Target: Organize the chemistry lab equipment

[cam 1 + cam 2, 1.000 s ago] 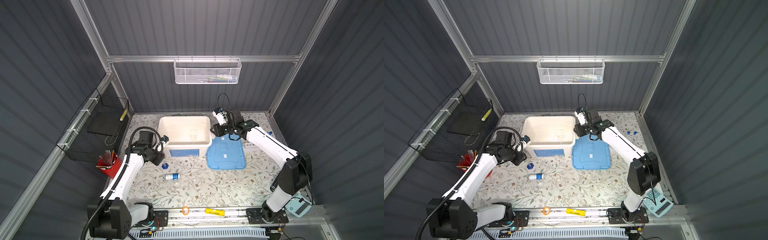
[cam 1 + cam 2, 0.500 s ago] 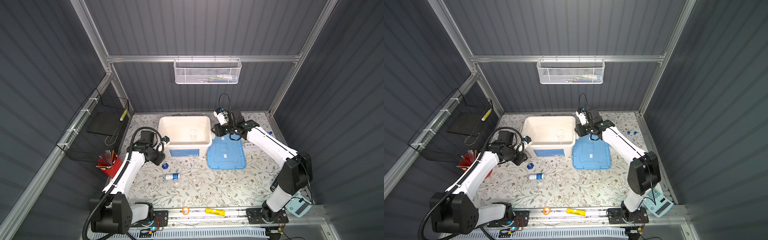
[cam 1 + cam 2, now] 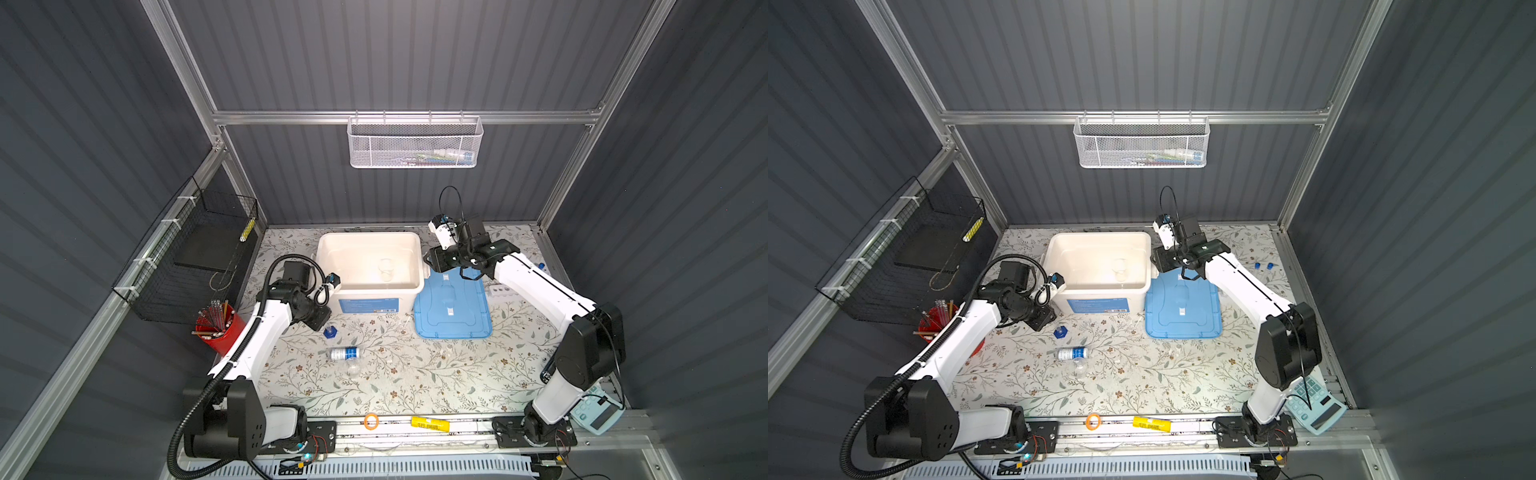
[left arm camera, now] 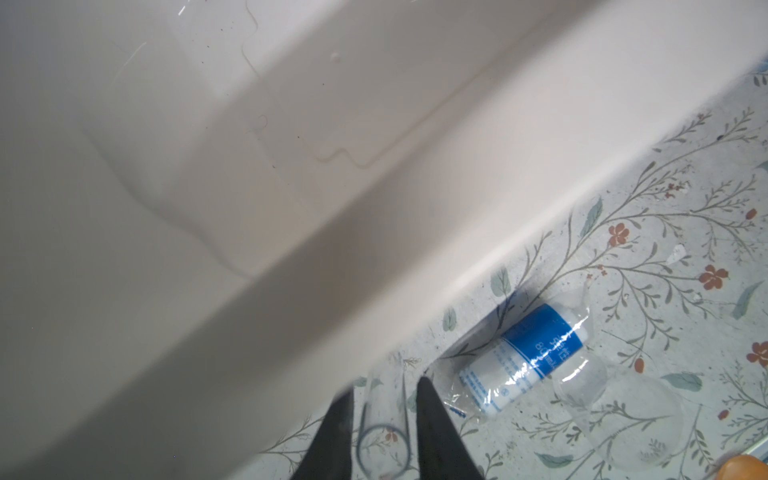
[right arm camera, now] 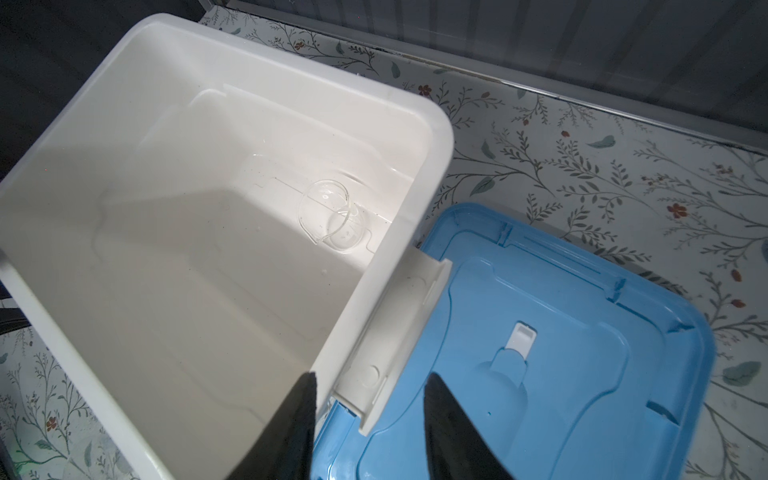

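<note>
Floral desk (image 3: 415, 374): white bin (image 3: 368, 237) holds one clear beaker (image 5: 328, 216). Left pincer (image 4: 385, 388) astride clear cylinder (image 4: 384, 409), clamp unconfirmed, likely for binning; right pincer (image 5: 372, 374) apart astride bin handle (image 5: 399, 316), probably steadying.

The floral tabletop (image 3: 415, 376) carries a white bin (image 3: 365, 305), a blue lid (image 3: 451, 309) flat beside it, a white blue-labelled bottle (image 3: 344, 353) on its side, a white holed rack (image 3: 500, 289) and a red cup of sticks (image 3: 220, 336)

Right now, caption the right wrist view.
Open end effector over the handle of the white bin; beaker inside, blue lid beside.
</note>
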`<state>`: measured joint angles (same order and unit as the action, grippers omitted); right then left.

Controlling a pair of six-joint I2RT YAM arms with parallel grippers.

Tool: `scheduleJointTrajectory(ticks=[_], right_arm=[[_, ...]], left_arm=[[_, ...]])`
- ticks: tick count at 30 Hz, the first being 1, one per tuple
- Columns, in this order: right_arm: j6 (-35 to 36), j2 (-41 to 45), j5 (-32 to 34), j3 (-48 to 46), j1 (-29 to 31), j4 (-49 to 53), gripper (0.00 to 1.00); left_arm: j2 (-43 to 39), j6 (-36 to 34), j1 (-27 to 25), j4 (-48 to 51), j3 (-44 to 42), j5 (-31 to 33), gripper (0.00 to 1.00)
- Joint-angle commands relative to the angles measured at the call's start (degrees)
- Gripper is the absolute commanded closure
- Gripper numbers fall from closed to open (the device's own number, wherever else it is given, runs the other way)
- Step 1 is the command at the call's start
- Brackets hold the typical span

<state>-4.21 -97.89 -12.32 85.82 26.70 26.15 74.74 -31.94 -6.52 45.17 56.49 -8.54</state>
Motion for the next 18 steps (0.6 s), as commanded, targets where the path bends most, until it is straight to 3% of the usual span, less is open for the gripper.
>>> scheduleJointTrajectory(ticks=[1, 18], right_arm=[[-0.7, -0.8, -0.8, -0.4, -0.3, -0.8, 0.56], [-0.6, -0.6, -0.6, -0.6, -0.4, -0.7, 0.56]], left_arm=[[-1.1, -1.1, 0.4, 1.2, -0.1, 0.1, 0.74], [-1.1, -1.5, 0.4, 1.6, 0.2, -0.2, 0.88]])
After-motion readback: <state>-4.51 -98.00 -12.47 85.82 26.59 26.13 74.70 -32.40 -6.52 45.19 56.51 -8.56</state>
